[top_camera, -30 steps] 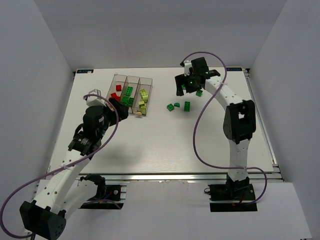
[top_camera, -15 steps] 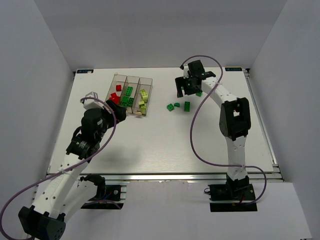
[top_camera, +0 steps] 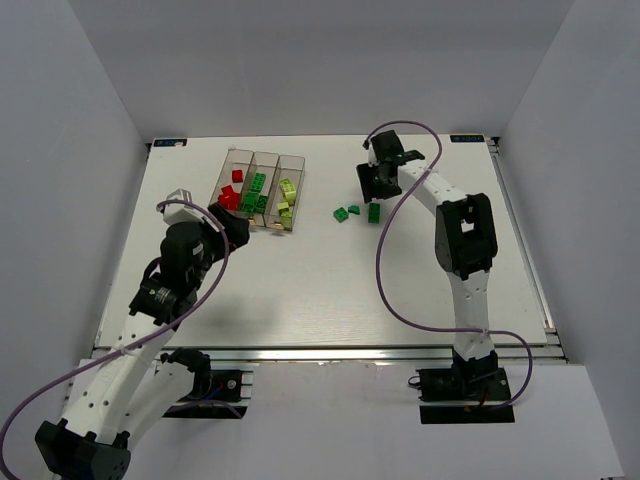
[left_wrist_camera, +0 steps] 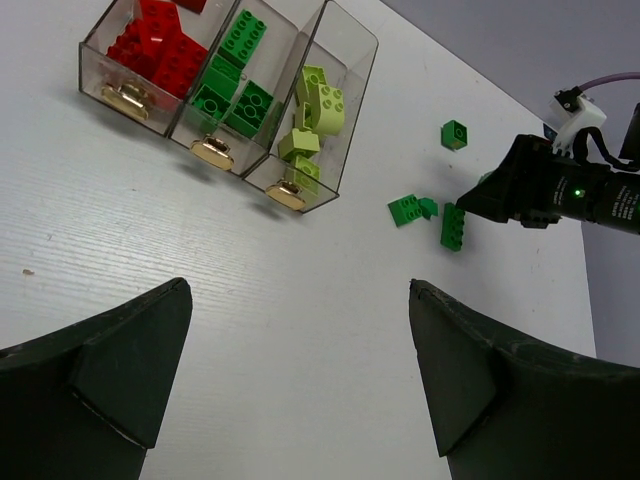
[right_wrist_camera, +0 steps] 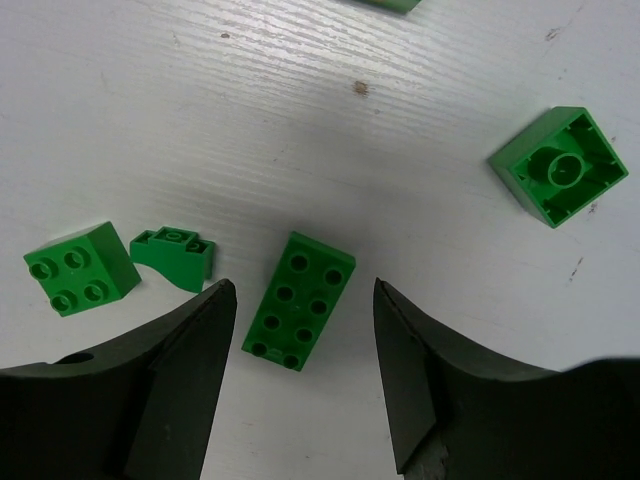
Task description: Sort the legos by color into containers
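You see three joined clear plastic bins (left_wrist_camera: 352, 95) holding red studded bricks (left_wrist_camera: 155, 45), dark green bricks (left_wrist_camera: 240, 40) and pale yellow-green bricks (left_wrist_camera: 320, 100), one colour each. Loose green bricks (right_wrist_camera: 298, 300) lie scattered on the worktop (left_wrist_camera: 250, 300).

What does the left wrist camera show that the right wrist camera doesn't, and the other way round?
Only the left wrist: the containers holding red, dark green and yellow-green legos, and the open left gripper. Only the right wrist: the gap between the right gripper's fingers, part open above the long green brick, not touching it. Both: that brick, the square green brick and the small arched piece.
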